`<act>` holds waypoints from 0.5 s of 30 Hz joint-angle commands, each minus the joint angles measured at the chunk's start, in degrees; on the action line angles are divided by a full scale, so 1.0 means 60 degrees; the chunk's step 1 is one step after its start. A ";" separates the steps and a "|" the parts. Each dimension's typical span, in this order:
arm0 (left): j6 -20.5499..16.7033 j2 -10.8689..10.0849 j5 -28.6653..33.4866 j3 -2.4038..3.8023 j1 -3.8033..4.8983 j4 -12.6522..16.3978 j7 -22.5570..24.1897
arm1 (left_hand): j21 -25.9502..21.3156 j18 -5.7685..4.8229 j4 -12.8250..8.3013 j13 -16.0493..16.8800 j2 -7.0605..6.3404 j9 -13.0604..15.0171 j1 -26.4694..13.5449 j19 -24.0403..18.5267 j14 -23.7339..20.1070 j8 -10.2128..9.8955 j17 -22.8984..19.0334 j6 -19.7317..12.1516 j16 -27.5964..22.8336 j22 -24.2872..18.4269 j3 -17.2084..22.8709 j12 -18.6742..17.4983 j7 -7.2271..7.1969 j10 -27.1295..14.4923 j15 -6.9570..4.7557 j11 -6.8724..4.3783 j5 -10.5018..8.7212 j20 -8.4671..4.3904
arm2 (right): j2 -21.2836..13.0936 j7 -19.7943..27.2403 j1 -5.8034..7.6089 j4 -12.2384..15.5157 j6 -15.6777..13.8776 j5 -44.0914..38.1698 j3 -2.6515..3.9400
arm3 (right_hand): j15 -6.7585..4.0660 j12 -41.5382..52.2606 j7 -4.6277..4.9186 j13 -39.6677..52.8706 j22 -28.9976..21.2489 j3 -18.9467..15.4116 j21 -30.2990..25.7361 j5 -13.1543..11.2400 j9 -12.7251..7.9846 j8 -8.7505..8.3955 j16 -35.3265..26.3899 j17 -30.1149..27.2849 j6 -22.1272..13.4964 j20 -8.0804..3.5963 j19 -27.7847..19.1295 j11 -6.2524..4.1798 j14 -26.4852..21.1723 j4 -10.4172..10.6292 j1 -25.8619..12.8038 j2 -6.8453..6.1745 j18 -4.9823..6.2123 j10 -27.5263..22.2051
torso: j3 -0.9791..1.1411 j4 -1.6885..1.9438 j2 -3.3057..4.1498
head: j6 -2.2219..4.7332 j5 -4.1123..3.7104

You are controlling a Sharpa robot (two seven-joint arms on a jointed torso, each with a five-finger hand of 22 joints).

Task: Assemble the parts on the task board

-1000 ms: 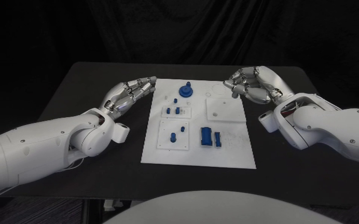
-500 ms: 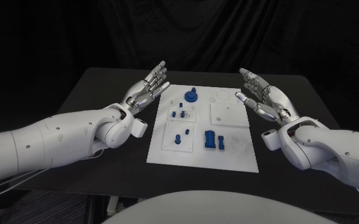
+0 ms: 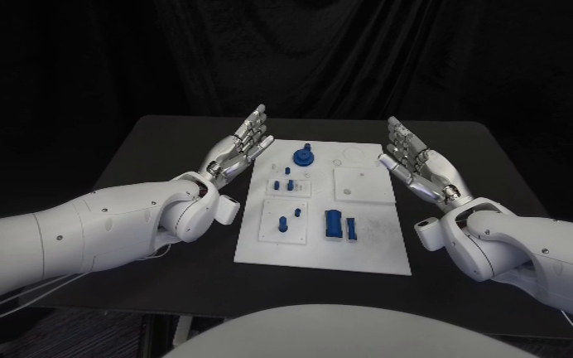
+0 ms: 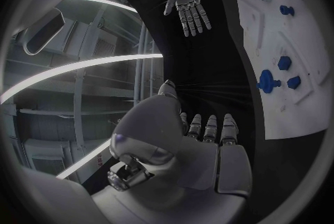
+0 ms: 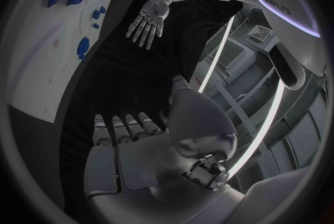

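Observation:
The white task board point(image 3: 358, 254) lies in the middle of the black table. On it are a round blue part with a knob point(image 3: 303, 157), small blue pegs point(image 3: 283, 184), another peg point(image 3: 283, 224) and two blue blocks point(image 3: 338, 224). My left hand point(image 3: 239, 149) is raised beside the board's far left edge, fingers straight and apart, holding nothing. My right hand point(image 3: 414, 163) mirrors it beside the far right edge, also empty. The left wrist view shows my left hand point(image 4: 202, 146), the right hand point(image 4: 186, 4) and the board point(image 4: 278, 112). The right wrist view shows my right hand point(image 5: 139, 151), the left hand point(image 5: 148, 20) and the board point(image 5: 42, 79).
Bare black table point(image 3: 156, 151) runs along both sides of the board and in front of it. A dark curtain hangs behind the table's far edge.
Both hands have uncurled from loosely bent fingers to flat and spread, standing upright beside the board. The head view has also shifted. No part has moved.

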 commanded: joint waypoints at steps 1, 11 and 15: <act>-0.0071 0.0000 0.0034 0.0044 0.0014 0.0040 -0.0008 | -0.0094 -0.0488 -0.0825 -0.0011 -0.0691 -0.0031 -0.3817 -0.0022 0.0011 -0.0074 -0.0009 -0.0124 -0.0034 -0.0209 0.0867 -0.0030 0.0717 -0.0018 0.0294 0.0425 -0.1043 -0.0553 | 0.0040 -0.0039 0.0006 -0.0006 -0.0065 0.0064 0.0057 | -0.0949 -0.0034 0.0141 -0.0009 -0.0165 0.0482 -0.0033 -0.0671 -0.0032 -0.0109 -0.0032 -0.0011 -0.0007 -0.0644 -0.0043 -0.0156 0.0007 -0.0687 -0.2893 -0.0435 -0.0385 0.0001 | 0.0000 0.0003 0.0006 | 0.0046 0.0004; -0.1756 0.0077 0.0662 0.0705 0.0002 0.0554 -0.0502 | -0.0094 -0.0755 -0.1480 -0.0011 -0.1223 -0.0031 -0.6764 -0.0022 0.0011 -0.0074 -0.0009 -0.0124 -0.0034 -0.0209 0.1523 -0.0030 0.1272 -0.0018 0.0294 0.0742 -0.1847 -0.0553 | 0.0869 -0.0676 0.0007 -0.0216 -0.0970 0.1750 0.1055 | -0.0949 -0.0034 0.0141 -0.0009 -0.0165 0.1386 -0.0033 -0.1917 -0.0032 -0.0109 -0.0032 -0.0011 -0.0007 -0.1846 -0.0043 -0.0156 0.0007 -0.1956 -0.7481 -0.0435 -0.1067 0.0001 | 0.0008 -0.0054 0.0054 | 0.0889 -0.0185; -0.2912 0.0130 0.1093 0.1159 -0.0007 0.0906 -0.0841 | -0.0094 -0.0859 -0.1655 -0.0011 -0.1364 -0.0031 -0.7550 -0.0022 0.0011 -0.0074 -0.0009 -0.0124 -0.0034 -0.0209 0.1698 -0.0030 0.1405 -0.0018 0.0294 0.1411 -0.2061 -0.0553 | 0.1363 -0.1056 0.0008 -0.0341 -0.1510 0.2756 0.1650 | -0.0949 -0.0034 0.0141 -0.0009 -0.0165 0.1386 -0.0033 -0.1917 -0.0032 -0.0109 -0.0032 -0.0011 -0.0007 -0.1846 -0.0043 -0.0156 0.0007 -0.1956 -0.8311 -0.0435 -0.1067 0.0001 | 0.0014 -0.0093 0.0087 | 0.1469 -0.0315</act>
